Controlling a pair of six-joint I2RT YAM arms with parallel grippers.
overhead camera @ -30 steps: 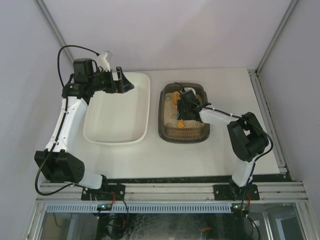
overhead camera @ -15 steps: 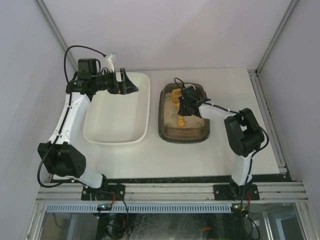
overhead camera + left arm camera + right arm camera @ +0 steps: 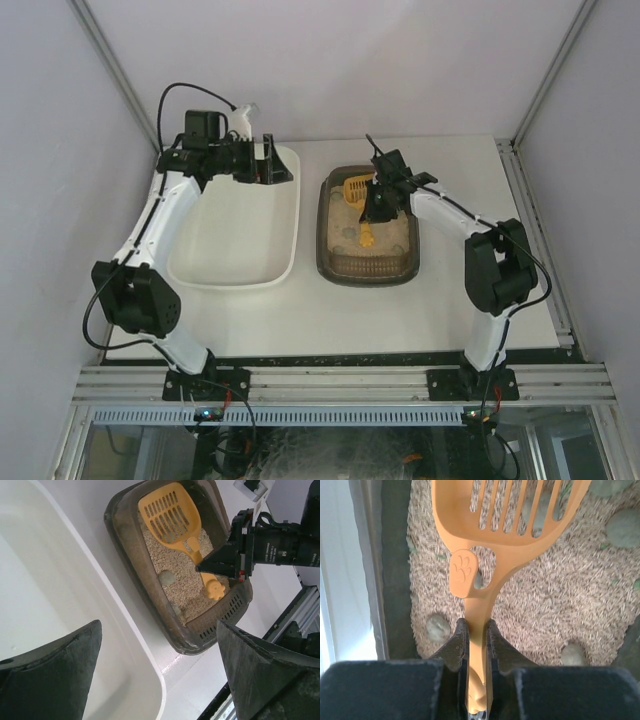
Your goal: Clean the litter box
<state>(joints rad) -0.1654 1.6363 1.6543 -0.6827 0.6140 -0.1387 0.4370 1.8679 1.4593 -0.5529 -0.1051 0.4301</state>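
Top view: the right gripper (image 3: pixel 375 208) is over the litter box (image 3: pixel 325 235), which sits just right of centre on the table (image 3: pixel 460 300), close beside the white tub (image 3: pixel 232 283). Its fingers are clamped on the handle of the orange scoop (image 3: pixel 355 188). The slotted head points to the box's far end, and the handle's tail pokes out toward the near end.

Right wrist view: there's the grip, both pads (image 3: pixel 461 635) pressed on the narrow handle, scoop (image 3: pixel 480 605) running straight up the frame over the beige litter. Grey-green clumps (image 3: pixel 437 627) lie in the litter on either side, and the box's dark wall (image 3: pixel 395 565) runs down the left.

Upper left of the top view: the left gripper (image 3: pixel 280 165) hangs over the tub's far right corner. Left wrist view: its fingers (image 3: pixel 55 670) are spread wide with nothing between them. Past them you see the tub rim (image 3: pixel 125 645), the box (image 3: pixel 200 632), the scoop (image 3: pixel 170 512) and the right gripper (image 3: pixel 207 567) on its handle.
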